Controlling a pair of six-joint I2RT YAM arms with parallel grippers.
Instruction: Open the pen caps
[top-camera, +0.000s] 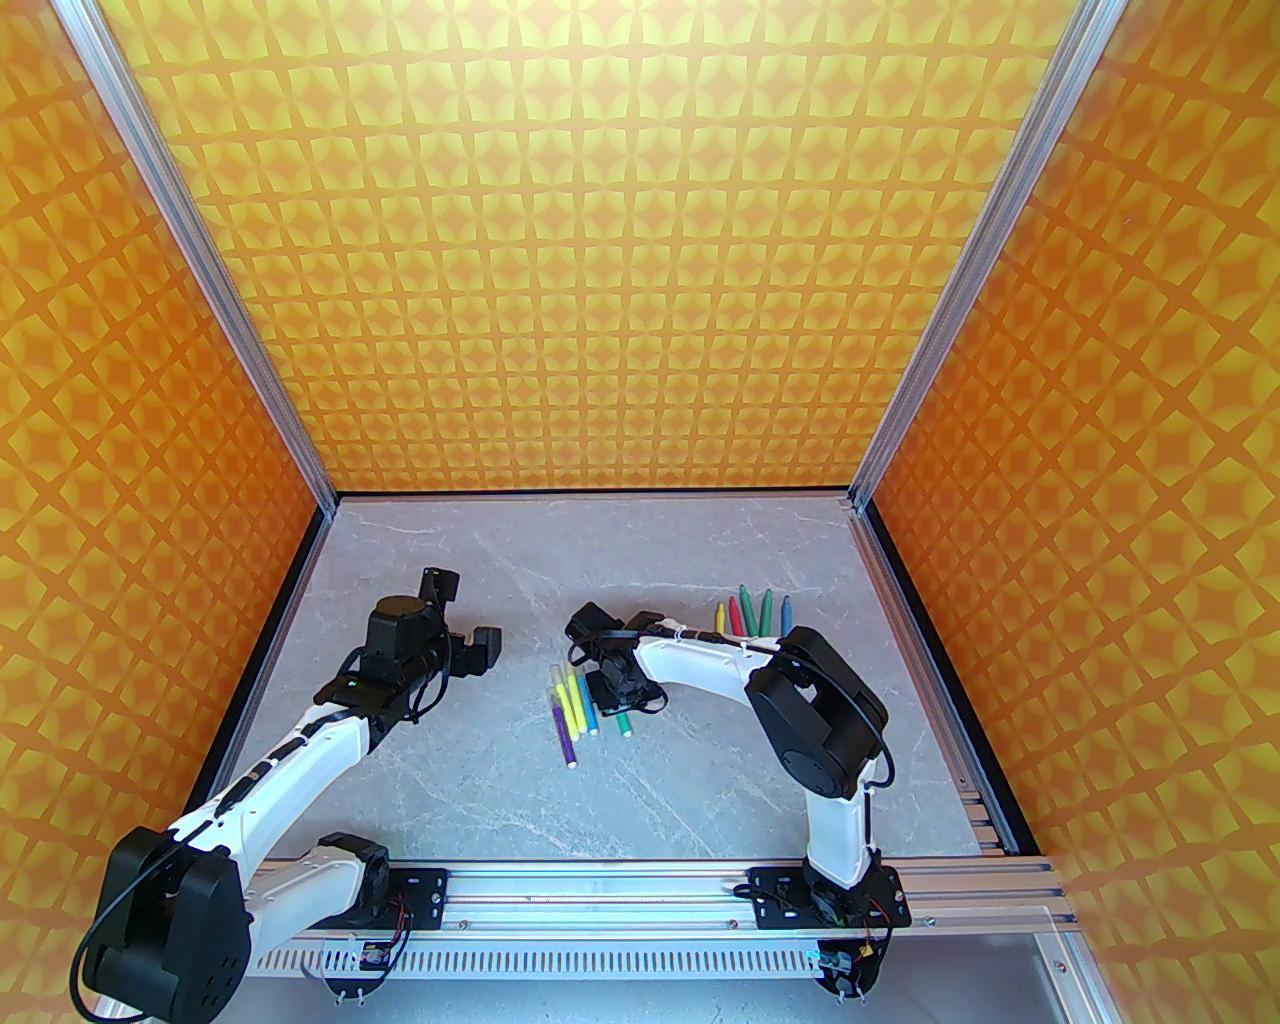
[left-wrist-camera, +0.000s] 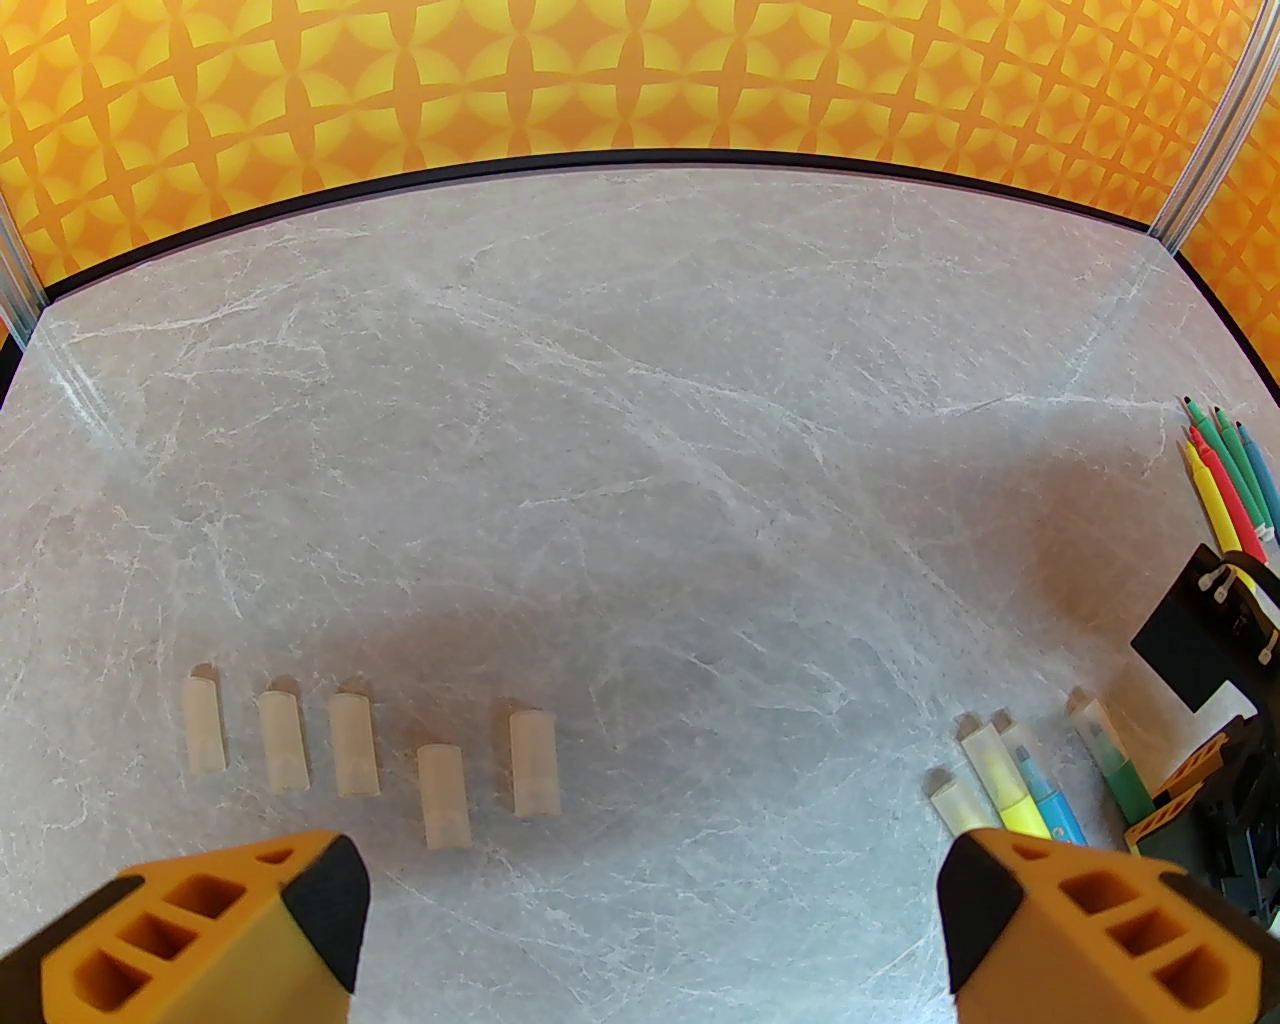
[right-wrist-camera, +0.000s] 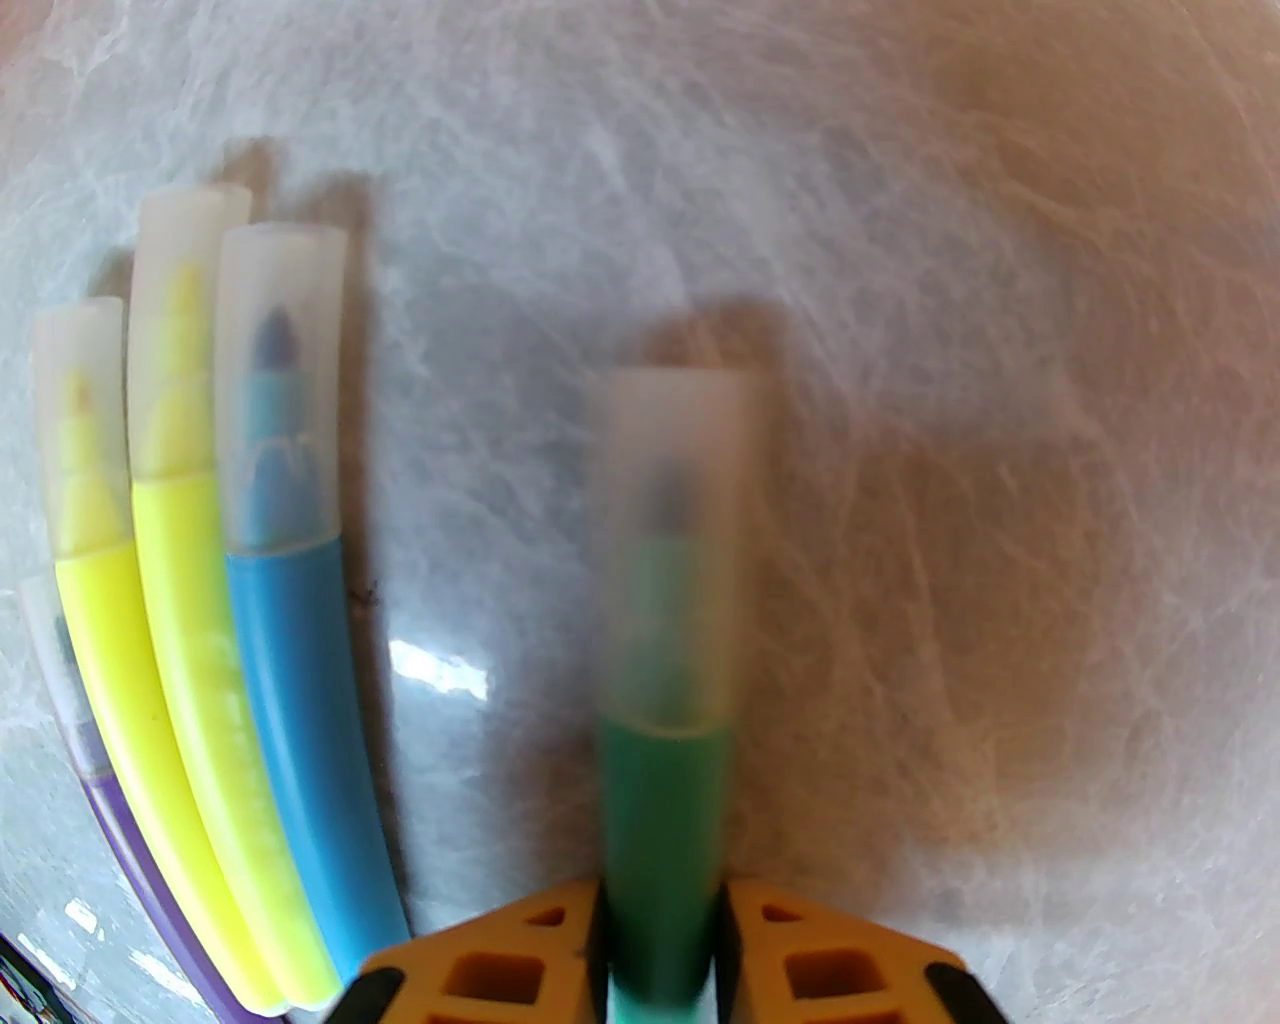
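Where the grey marbled surface (top-camera: 600, 800) meets orange patterned walls (top-camera: 600, 250), you see your right tool (right-wrist-camera: 660, 930) clenched on a capped green pen (right-wrist-camera: 660, 800), with four capped pens (right-wrist-camera: 280, 650) just beside it. Your left tool (left-wrist-camera: 655, 900) hangs released near five loose caps (left-wrist-camera: 350, 745); five uncapped pens (top-camera: 752, 612) lie farther right.

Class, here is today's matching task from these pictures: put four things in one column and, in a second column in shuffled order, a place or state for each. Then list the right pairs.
Column one
1. green capped plastic pen
2. five loose translucent plastic caps
3. uncapped coloured pens with pointed tips
4. left gripper

Column two
A. open, holding nothing
B. lying side by side just ahead of the left gripper
C. clamped by the right gripper
D. lying side by side on the far right part of the table

Pairs: 1-C, 2-B, 3-D, 4-A
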